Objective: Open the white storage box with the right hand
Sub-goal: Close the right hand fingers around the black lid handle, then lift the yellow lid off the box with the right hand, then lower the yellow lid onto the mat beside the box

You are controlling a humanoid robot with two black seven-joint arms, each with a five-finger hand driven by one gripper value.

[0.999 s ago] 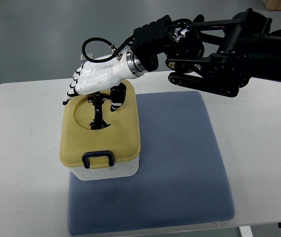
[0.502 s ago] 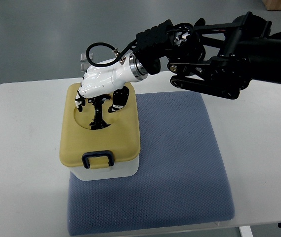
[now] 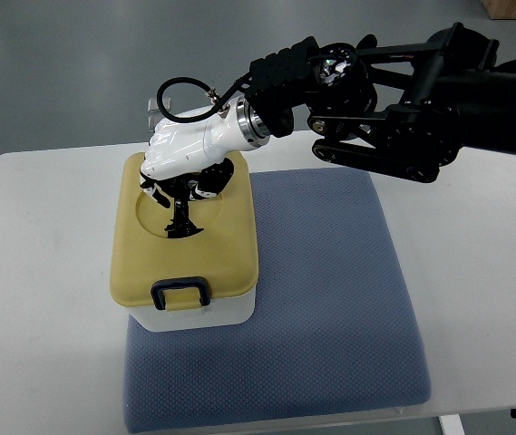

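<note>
Right hand (image 3: 183, 163): fingers curled around the black handle (image 3: 181, 210) on the tan lid (image 3: 226, 245) — clamped.
Advice: lift straight up — white storage box (image 3: 205, 313) may drag.

I have one top view only, looking steeply down from robot's side, white rectangular table (image 3: 49, 299) fills most of frame

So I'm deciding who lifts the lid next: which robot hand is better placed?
Right. The right robot hand is already over the yellow lid of the white storage box, fingers curled at its black centre handle. No left arm shows.
</note>
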